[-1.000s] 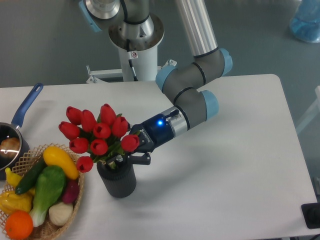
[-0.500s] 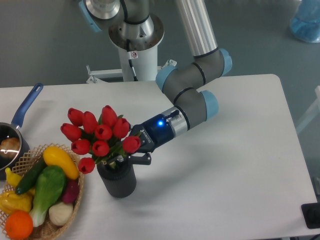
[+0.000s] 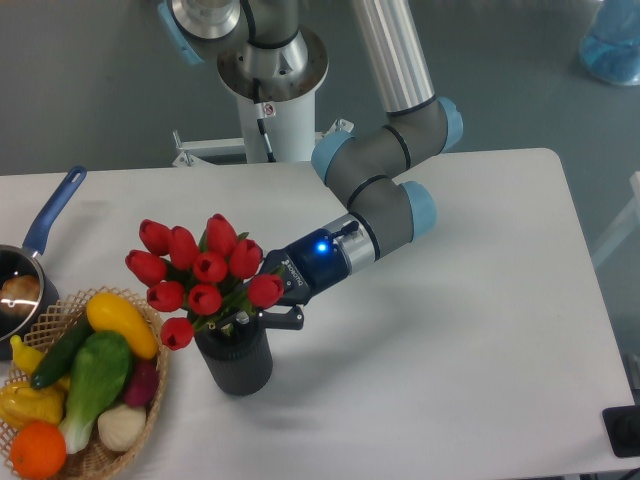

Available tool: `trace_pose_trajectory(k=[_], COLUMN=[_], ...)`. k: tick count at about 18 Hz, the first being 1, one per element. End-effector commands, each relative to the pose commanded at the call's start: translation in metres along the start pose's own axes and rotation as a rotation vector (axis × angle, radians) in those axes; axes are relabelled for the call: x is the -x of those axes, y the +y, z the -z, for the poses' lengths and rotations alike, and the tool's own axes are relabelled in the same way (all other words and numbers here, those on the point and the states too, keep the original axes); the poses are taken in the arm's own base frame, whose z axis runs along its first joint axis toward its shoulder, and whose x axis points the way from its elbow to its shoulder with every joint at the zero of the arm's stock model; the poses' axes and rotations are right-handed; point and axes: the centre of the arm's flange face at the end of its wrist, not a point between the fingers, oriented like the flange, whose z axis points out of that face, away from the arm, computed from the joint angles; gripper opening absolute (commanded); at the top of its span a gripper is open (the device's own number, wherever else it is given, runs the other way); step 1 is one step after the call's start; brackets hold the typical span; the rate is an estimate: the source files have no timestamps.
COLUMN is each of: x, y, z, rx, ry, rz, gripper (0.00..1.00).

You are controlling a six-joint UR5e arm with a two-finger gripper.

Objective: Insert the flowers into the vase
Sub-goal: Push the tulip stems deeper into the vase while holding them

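The flowers [image 3: 200, 272], a bunch of red tulips with green stems, stand with their stems down in the mouth of the vase [image 3: 235, 360], a dark grey ribbed cylinder at the front left of the white table. My gripper [image 3: 250, 314] reaches in from the right, just above the vase's rim, at the stems. The buds and leaves hide its fingertips, so whether they still clamp the stems does not show.
A wicker basket [image 3: 120, 445] of vegetables and fruit sits just left of the vase at the table's front corner. A blue-handled saucepan [image 3: 30, 260] lies at the left edge. The arm's base [image 3: 270, 90] stands behind the table.
The tulip bunch has shifted slightly right and down, settling lower into the vase. The gripper has barely moved.
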Motion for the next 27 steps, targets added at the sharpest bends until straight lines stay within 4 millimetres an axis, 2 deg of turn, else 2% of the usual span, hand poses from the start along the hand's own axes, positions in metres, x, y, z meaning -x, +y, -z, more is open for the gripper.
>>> trace_pose_trajectory(k=[10,27], x=[0.004,0.003], y=[0.009,0.025], z=[0.007,0.008], rx=[-0.002,-0.001], ry=[-0.013,-0.014], rz=[0.016,-0.002], gripper=[0.12,0.15])
